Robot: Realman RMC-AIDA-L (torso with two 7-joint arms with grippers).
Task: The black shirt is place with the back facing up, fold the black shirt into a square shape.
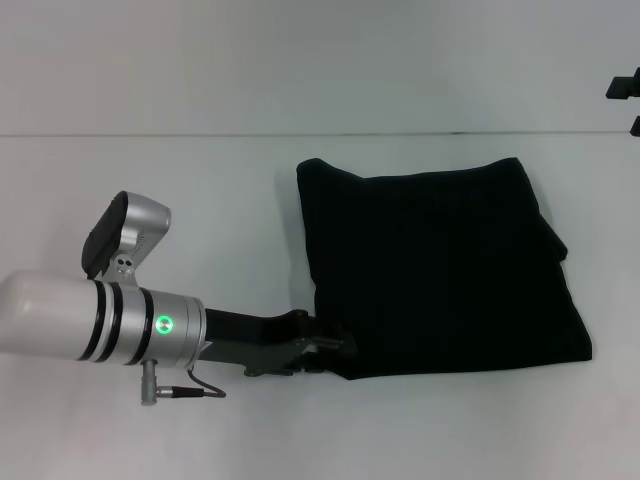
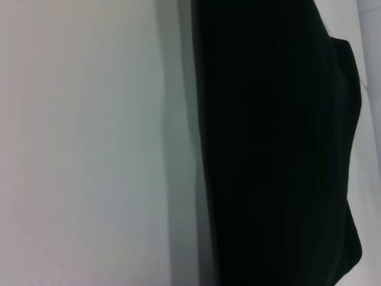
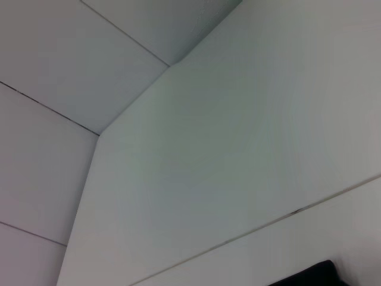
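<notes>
A: Which step am I on?

B: Late, by my read. The black shirt (image 1: 435,265) already lies as a compact, roughly square bundle on the white table (image 1: 150,180), right of centre in the head view. No lettering shows, just plain black.

A: Left arm?

B: I have the left gripper (image 1: 335,352) low at the bundle's near left corner, touching or slipped just under the hem. Fingertips are lost against the black cloth, so I cannot tell if it is spread, pressed together or pinching fabric.

A: Right one?

B: Parked far right. Only two dark bits show at the head view's edge, which I take for the right gripper (image 1: 625,88); state not readable. Its wrist camera sees white panels, bare table and a sliver of black.

A: Next move?

B: Judgement only: either one more fold across from that corner, or a tidy-up and release. If it folds, it needs a firm hold on all layers at the corner, then a lift high enough to clear the pile.

A: Material?

B: Soft, matte, limp knit. Layers stacked, edges rounded not crisp. The right side bulges where an under-layer pokes out, and the far edge sags slightly. The left wrist view shows the left edge as a straight line against the smooth, featureless table. Expect layers to slide.
</notes>
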